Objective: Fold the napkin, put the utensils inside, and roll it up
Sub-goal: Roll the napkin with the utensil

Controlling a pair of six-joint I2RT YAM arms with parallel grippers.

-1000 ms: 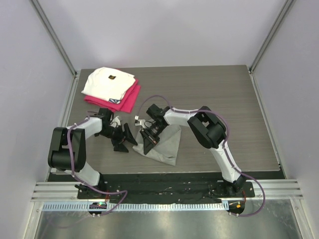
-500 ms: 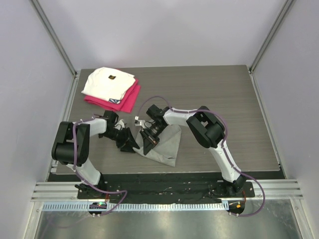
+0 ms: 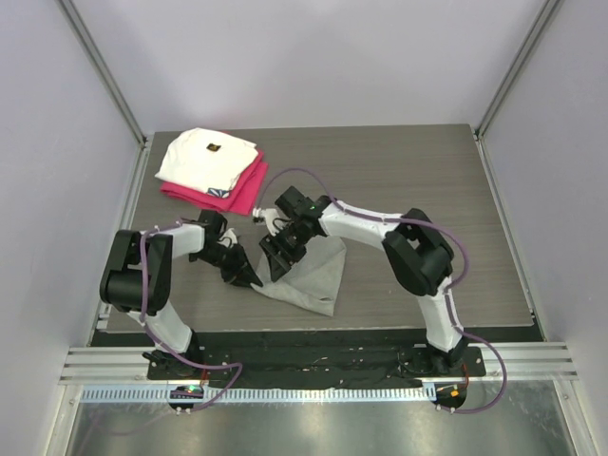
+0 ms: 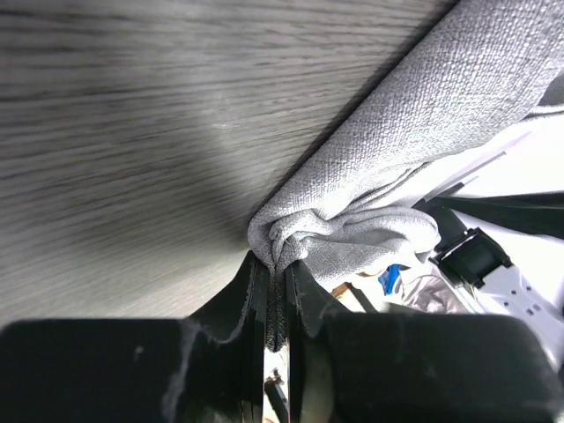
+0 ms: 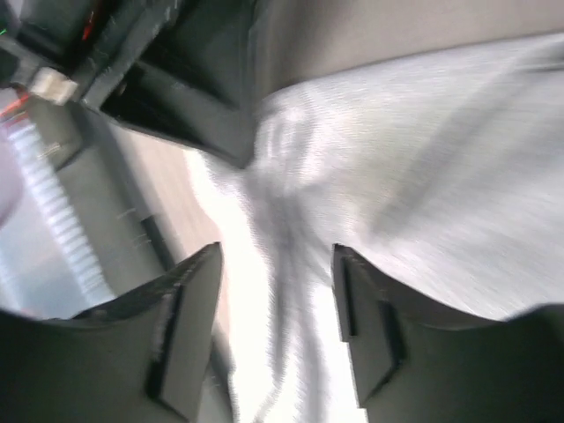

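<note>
Napkin [image 3: 312, 275] — one, in left pincer [image 4: 278, 275]

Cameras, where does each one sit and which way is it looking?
Top external: high behind the arms, looking down at the table; both arms and bases show.
Left wrist: on the left arm, looking along the left gripper, shut on the napkin at a bunched edge.
Right wrist: on the right arm, looking past the open right gripper at the napkin.
Shared: both wrist views show the napkin.

Napkin [image 3: 313, 275]: light-grey woven cloth, flat triangular fold, left corner bunched, pinched in left pincer [image 4: 279, 275]
</note>
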